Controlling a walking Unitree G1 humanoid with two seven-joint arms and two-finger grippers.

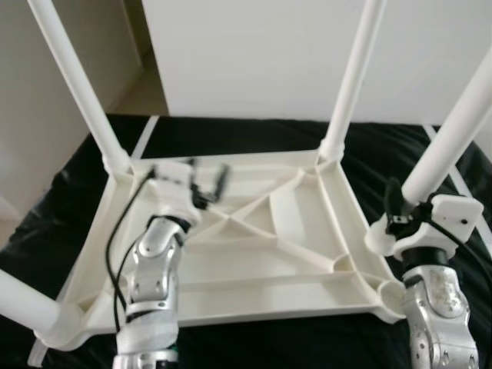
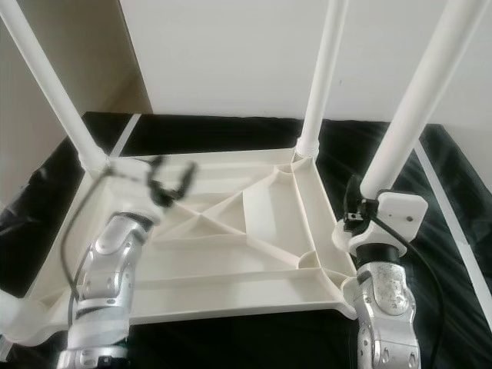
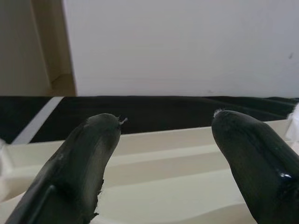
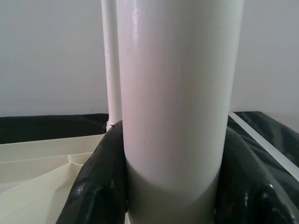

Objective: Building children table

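1. Children's table (image 1: 254,254), white plastic, lies upside down on a black cloth (image 1: 46,223), filling the centre of both eye views. Ribbed underside faces up. Three round legs stand up from the corners.
2. Right gripper (image 4: 170,186), at lower right of the eye views, has its black fingers (image 4: 98,186) closed around the fourth leg (image 1: 450,138) low down, not yet in the near-right corner socket. Contact on both sides of the tube.
3. Left gripper (image 1: 207,183) hovers at left-centre over the underside, near the far-left leg (image 1: 77,84). Fingers (image 3: 79,168) spread apart, nothing between them.
4. Handling, as judged: hollow moulded plastic, likely light and fairly stiff; ribs add rigidity. Leg surface looks smooth and glossy, so probably slippery under a light pinch.
5. Best hold looks to be low on a leg beside its socket, where leverage is least. Gripping high may flex the tube or tip the whole table.
6. Far-right leg (image 1: 350,84) and near-left leg (image 1: 27,307) appear seated.
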